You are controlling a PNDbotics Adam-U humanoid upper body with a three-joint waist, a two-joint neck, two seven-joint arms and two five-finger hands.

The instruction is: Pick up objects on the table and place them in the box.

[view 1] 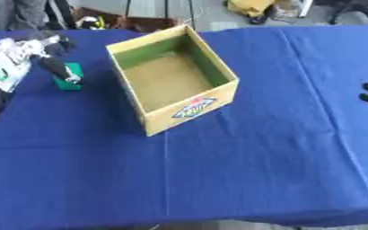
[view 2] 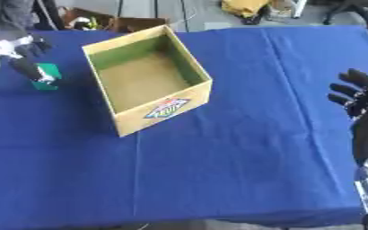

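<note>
One open cardboard box (view 1: 175, 78) is sitting on the bench (view 1: 258, 170), which a blue cloth is covering. The box is standing left of the middle, turned so one corner is pointing toward the robot, and nothing is showing inside it. A colourful label (view 1: 193, 108) is showing on its near wall.

One small green block (view 1: 67, 76) is lying on the cloth to the left of the box, near it but apart from it. The left hand (view 1: 54, 63) is reaching in from the left edge, and its dark fingers (view 1: 61, 72) are lying over the block, but they are not pinching it.

The right hand (view 2: 360, 96) is hanging at the right edge, well apart from the box, with its fingers (view 2: 343, 88) loosely spread and holding nothing.
</note>
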